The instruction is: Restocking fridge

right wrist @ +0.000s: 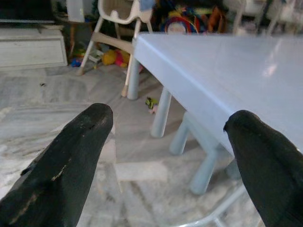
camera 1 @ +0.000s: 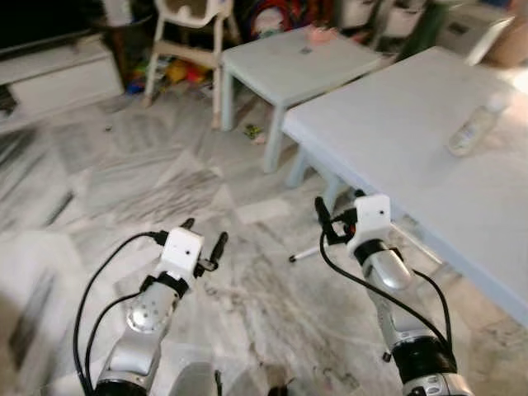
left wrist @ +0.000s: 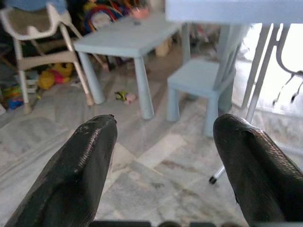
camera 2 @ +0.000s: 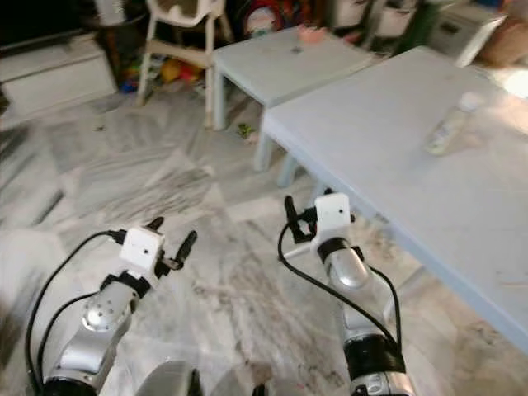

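Lying on its side on the large table [camera 1: 396, 140], the bottle [camera 1: 473, 132] is looking light, slippery plastic; grasp mid-body. Left gripper [camera 1: 204, 239] and right gripper [camera 1: 338, 214] are hovering wide, empty, over floor.

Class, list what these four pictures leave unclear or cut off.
- Bottle on the large table: label and contents blurred, head views.
- Small pink item on the small table: too small to identify.
- Large table's far end: cut by the right edge.
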Tool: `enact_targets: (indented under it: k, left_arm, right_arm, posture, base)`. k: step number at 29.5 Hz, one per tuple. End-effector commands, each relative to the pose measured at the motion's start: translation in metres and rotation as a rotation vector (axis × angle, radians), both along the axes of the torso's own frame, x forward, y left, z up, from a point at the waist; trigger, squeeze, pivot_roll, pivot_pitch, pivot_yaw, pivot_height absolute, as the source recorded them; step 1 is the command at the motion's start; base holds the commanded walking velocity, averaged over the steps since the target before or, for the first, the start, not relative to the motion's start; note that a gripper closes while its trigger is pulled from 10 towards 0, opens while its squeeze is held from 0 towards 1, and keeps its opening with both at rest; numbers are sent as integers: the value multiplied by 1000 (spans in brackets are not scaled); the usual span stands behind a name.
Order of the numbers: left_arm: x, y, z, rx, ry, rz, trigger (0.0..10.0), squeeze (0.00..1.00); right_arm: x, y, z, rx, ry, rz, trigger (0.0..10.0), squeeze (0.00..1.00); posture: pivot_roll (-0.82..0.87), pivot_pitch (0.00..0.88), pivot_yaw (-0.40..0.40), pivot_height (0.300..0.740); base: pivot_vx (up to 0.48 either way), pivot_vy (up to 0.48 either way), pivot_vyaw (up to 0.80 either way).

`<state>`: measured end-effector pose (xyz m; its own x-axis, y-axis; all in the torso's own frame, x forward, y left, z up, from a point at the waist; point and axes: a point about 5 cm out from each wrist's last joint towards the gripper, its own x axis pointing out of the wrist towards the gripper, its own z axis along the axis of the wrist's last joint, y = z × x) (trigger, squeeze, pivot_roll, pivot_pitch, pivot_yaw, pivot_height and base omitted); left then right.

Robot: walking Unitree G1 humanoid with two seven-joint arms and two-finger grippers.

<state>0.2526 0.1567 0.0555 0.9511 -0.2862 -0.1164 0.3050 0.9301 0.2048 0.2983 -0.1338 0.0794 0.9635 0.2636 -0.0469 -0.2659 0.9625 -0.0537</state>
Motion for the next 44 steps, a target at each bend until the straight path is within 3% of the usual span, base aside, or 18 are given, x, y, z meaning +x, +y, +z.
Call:
enact_targets:
  k: [1, 12, 18, 24, 36, 44]
  left_arm:
    - [3, -3, 3, -21, -11, 14, 10000, 0]
    - [6, 1, 7, -76, -34, 67, 10000, 0]
    - [12, 10, 20, -121, -121, 148, 10000, 0]
    - [14, 13, 23, -134, -124, 135, 10000, 0]
    - [16, 20, 33, -135, -140, 116, 10000, 0]
    - [11, 13, 29, -158, -105, 90, 10000, 0]
  right_arm:
    - [0, -7, 2, -15, -8, -18, 10000, 0]
    - [0, -9, 3, -26, -15, -17, 10000, 0]
    - [0, -6, 10, -51, -69, 3, 10000, 0]
    - [1, 1, 23, -70, -142, 20, 10000, 0]
    - [-3, 5, 24, -106, -154, 7, 10000, 0]
    - [15, 0, 61, -124, -298, -80, 10000, 0]
  posture:
    - [62, 92, -47, 740]
    - [56, 89, -50, 740]
    - [55, 90, -52, 740]
    - [57, 94, -53, 740]
    - [60, 147, -46, 740]
    - [67, 150, -43, 740]
  base:
    - [480, 0, -694]
    - [472, 0, -301]
    - [417, 88, -651]
    - [0, 0, 0]
    - [0, 0, 0]
    - [0, 0, 0]
